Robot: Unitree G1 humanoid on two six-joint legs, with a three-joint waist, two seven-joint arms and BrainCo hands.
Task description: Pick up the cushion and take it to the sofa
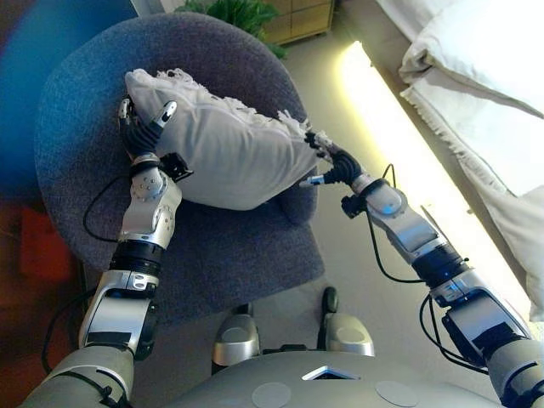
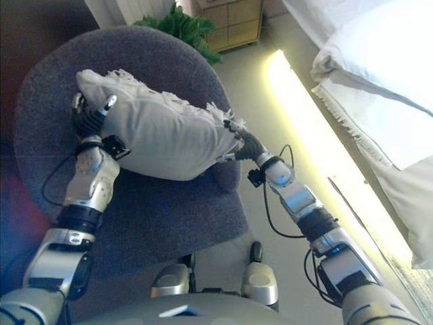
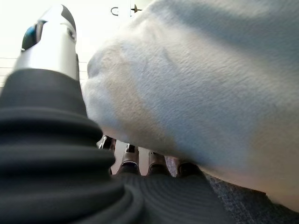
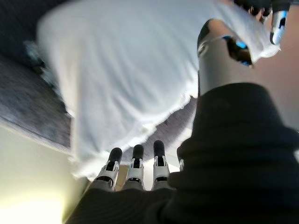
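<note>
I see the white fringed fabric cushion (image 1: pixel 225 149) on the round grey upholstered armchair (image 1: pixel 238 255), left hand (image 1: pixel 140 127) and right hand (image 1: pixel 327 161) still open at its ends. Grasp stage; next, lift clear toward the sofa.

No legible text, labels, numbers or signs in any view. Checked the cushion (image 1: pixel 229 153), the grey chair (image 1: pixel 238 255) and the wooden cabinet (image 2: pixel 233 20): possibly fine marks there, but nothing readable.
</note>
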